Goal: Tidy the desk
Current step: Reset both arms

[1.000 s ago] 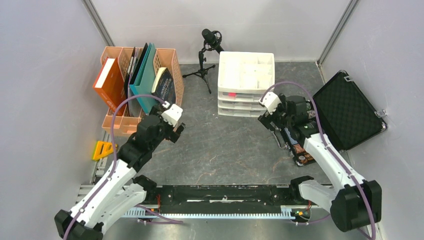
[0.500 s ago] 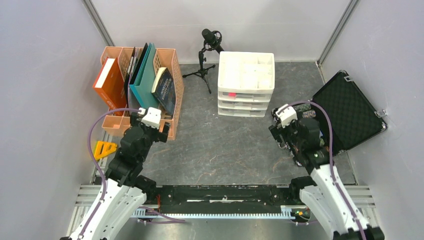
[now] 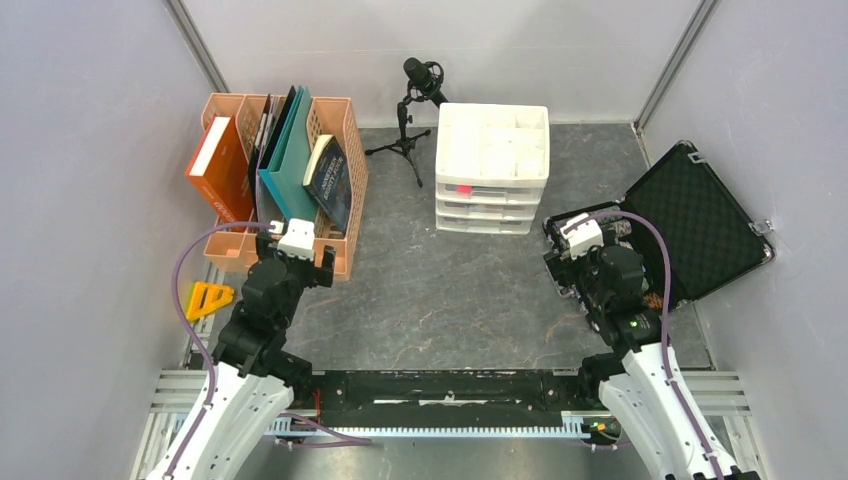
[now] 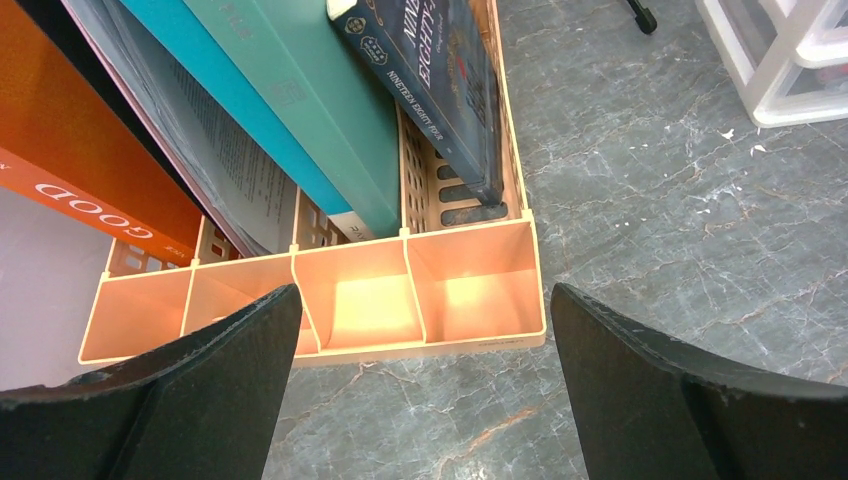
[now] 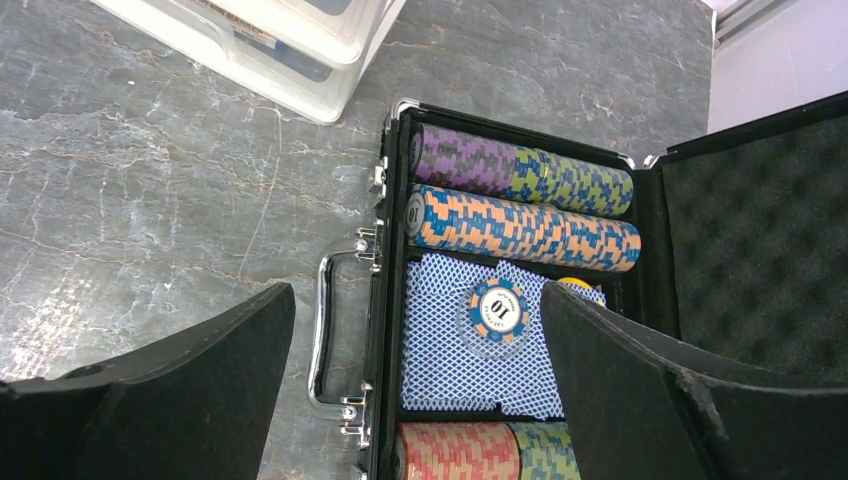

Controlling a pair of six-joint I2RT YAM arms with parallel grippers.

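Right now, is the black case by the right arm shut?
No, the case stands open, with rows of chips showing inside.

Plain pale grey walls (image 3: 80,150) stood on three sides, evenly lit, aluminium posts (image 3: 198,45) slanting in both upper corners.

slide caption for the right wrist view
Open right gripper hovers over an open poker chip case, one loose chip lying on blue-backed cards.
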